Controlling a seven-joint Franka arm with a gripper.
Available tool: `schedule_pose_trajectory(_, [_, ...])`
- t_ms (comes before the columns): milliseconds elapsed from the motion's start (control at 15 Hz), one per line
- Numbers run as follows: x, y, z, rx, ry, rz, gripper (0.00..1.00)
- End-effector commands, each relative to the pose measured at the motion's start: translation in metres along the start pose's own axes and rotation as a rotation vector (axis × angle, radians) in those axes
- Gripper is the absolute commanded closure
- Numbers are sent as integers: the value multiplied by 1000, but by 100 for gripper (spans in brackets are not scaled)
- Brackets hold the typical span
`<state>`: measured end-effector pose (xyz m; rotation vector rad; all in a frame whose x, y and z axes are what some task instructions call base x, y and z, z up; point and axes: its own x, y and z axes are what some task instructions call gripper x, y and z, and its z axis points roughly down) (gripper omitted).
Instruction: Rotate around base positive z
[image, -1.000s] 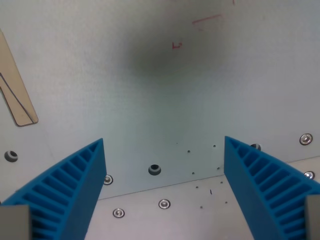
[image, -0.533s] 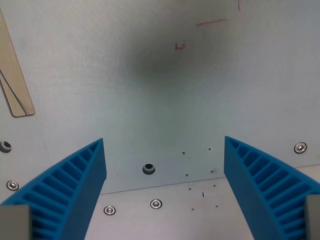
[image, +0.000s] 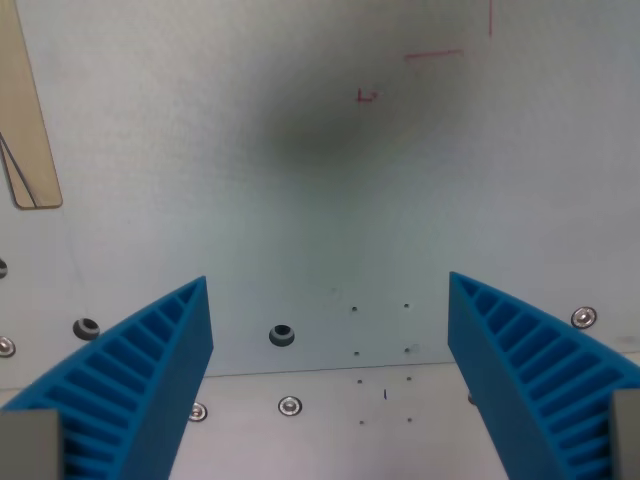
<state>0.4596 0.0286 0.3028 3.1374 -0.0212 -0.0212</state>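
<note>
1. Gripper (image: 330, 380), the only thing this task concerns, fills the bottom of the wrist view: two blue ribbed fingers (image: 130, 385) stand wide apart, one in each lower corner, with nothing between them. It holds nothing.

2. Because the task is a turn about the base's upright axis, no object has to be reached. What matters is that the pincer hangs clear above the table (image: 320, 220), pointing down at it, with no contact visible. Judged from that, a swing sideways should meet nothing.

3. Just beyond the fingers, a seam (image: 330, 372) runs across the surface, almost level in the picture. Below it sit small silver screws (image: 290, 405); above it is a dark hole (image: 282, 335), with a few tiny dots to its right.

4. Further out, a soft dark shadow (image: 320, 130) lies on the pale surface, probably cast by the arm.

5. At the far left edge, a tan strip (image: 25, 120) lies flat, its long axis running nearly up and down the picture.

6. Farthest, at the top right, are faint red pen marks (image: 432, 55). All of these are flat and should not obstruct a turn.
</note>
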Motion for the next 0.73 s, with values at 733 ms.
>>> schedule_pose_trajectory(733, [0, 0, -2, -7, 7, -295, 0])
